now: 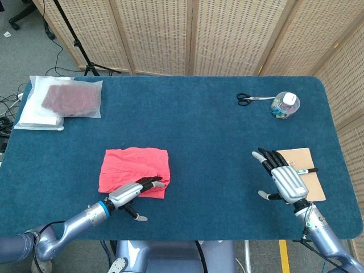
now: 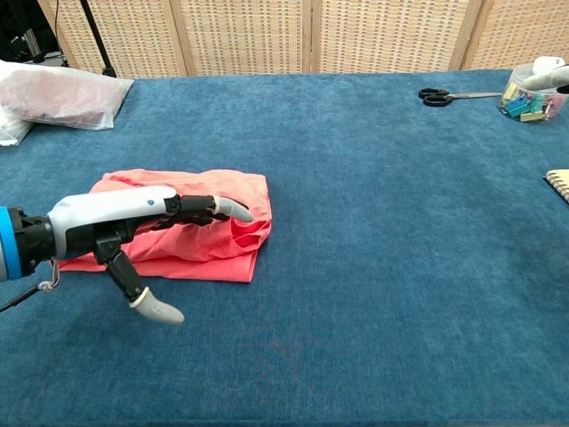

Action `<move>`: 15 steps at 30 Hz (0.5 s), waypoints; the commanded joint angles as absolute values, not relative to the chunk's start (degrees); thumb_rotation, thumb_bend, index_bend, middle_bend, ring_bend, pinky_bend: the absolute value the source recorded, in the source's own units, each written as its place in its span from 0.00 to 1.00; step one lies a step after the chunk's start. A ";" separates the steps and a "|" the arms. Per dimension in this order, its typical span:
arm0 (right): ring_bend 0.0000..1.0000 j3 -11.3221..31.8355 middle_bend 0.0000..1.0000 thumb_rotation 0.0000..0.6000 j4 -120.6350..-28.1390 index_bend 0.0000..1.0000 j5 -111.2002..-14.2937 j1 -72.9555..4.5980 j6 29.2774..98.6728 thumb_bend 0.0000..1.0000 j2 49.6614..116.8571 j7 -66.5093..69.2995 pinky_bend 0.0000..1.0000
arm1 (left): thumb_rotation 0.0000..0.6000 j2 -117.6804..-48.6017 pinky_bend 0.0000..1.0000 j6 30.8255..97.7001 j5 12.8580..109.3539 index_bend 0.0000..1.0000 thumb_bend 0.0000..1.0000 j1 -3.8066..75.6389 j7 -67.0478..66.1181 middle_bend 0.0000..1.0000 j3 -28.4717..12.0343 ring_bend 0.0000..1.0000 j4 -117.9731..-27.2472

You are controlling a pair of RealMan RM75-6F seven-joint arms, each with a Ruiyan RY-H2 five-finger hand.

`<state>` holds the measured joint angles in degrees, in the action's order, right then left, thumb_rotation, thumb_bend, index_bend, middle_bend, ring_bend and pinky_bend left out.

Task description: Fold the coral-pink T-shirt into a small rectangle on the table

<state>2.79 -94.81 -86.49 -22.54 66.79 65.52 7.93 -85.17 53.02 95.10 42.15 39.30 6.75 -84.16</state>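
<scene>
T-shirt (image 1: 135,171) lay folded on table (image 1: 205,119), left hand (image 1: 132,192) hovering at its near edge, fingers spread and holding nothing, likely to smooth it; right hand (image 1: 284,180) idle, fingers apart, beside notebook (image 1: 307,170).

scissors (image 1: 250,99) | clip tub (image 1: 284,105) | notebook (image 1: 304,170) | bagged cloth (image 1: 71,98)

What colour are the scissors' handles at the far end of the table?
Black handles on the scissors, clearest in the head view.
</scene>
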 commanded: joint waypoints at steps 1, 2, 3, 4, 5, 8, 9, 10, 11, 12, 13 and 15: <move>0.00 2.78 0.00 1.00 -94.85 0.00 -86.50 -22.53 66.80 0.21 65.51 7.92 0.00 | 1.00 -84.89 0.00 53.48 95.88 0.00 0.01 41.96 38.63 0.00 7.50 0.00 -84.89; 0.00 2.79 0.00 1.00 -94.86 0.00 -86.50 -22.53 66.81 0.21 65.49 7.91 0.00 | 1.00 -84.77 0.00 53.48 96.09 0.00 0.01 41.95 38.40 0.00 7.81 0.00 -85.20; 0.00 2.80 0.00 1.00 -94.86 0.00 -86.49 -22.53 66.81 0.21 65.49 7.91 0.00 | 1.00 -84.72 0.00 53.46 96.20 0.00 0.01 41.96 38.35 0.00 7.98 0.00 -85.36; 0.00 2.80 0.00 1.00 -94.85 0.00 -86.48 -22.53 66.81 0.21 65.49 7.92 0.00 | 1.00 -84.66 0.00 53.45 96.32 0.00 0.01 41.98 38.34 0.00 8.16 0.00 -85.54; 0.00 2.80 0.00 1.00 -94.85 0.00 -86.48 -22.54 66.80 0.21 65.49 7.93 0.00 | 1.00 -84.61 0.00 53.47 96.59 0.00 0.01 42.00 38.39 0.00 8.47 0.00 -85.79; 0.00 2.80 0.00 1.00 -94.85 0.00 -86.48 -22.55 66.77 0.21 65.47 7.96 0.00 | 1.00 -84.64 0.00 53.89 97.45 0.00 0.01 42.01 38.59 0.00 9.12 0.00 -86.30; 0.00 2.79 0.00 1.00 -94.86 0.00 -86.49 -22.55 66.77 0.21 65.46 7.97 0.00 | 1.00 -84.63 0.00 54.06 97.77 0.00 0.01 42.05 38.80 0.00 9.34 0.00 -86.53; 0.00 2.79 0.00 1.00 -94.87 0.00 -86.49 -22.55 66.77 0.21 65.45 7.99 0.00 | 1.00 -84.61 0.00 54.21 98.13 0.00 0.01 42.09 38.99 0.00 9.55 0.00 -86.80; 0.00 2.80 0.00 1.00 -94.86 0.00 -86.49 -22.55 66.79 0.21 65.45 8.01 0.00 | 1.00 -84.53 0.00 54.41 98.59 0.00 0.01 42.16 39.16 0.00 9.82 0.00 -87.04; 0.00 2.80 0.00 1.00 -94.86 0.00 -86.49 -22.54 66.80 0.21 65.44 8.02 0.00 | 1.00 -84.48 0.00 54.49 98.89 0.00 0.01 42.23 39.21 0.00 10.00 0.00 -87.19; 0.00 2.82 0.00 1.00 -94.87 0.00 -86.48 -22.53 66.82 0.21 65.43 8.04 0.00 | 1.00 -84.38 0.00 54.62 99.31 0.00 0.01 42.32 39.24 0.00 10.26 0.00 -87.43; 0.00 2.82 0.00 1.00 -94.88 0.00 -86.44 -22.53 66.81 0.21 65.41 8.10 0.00 | 1.00 -84.23 0.00 54.75 99.82 0.00 0.01 42.47 39.14 0.00 10.61 0.00 -87.80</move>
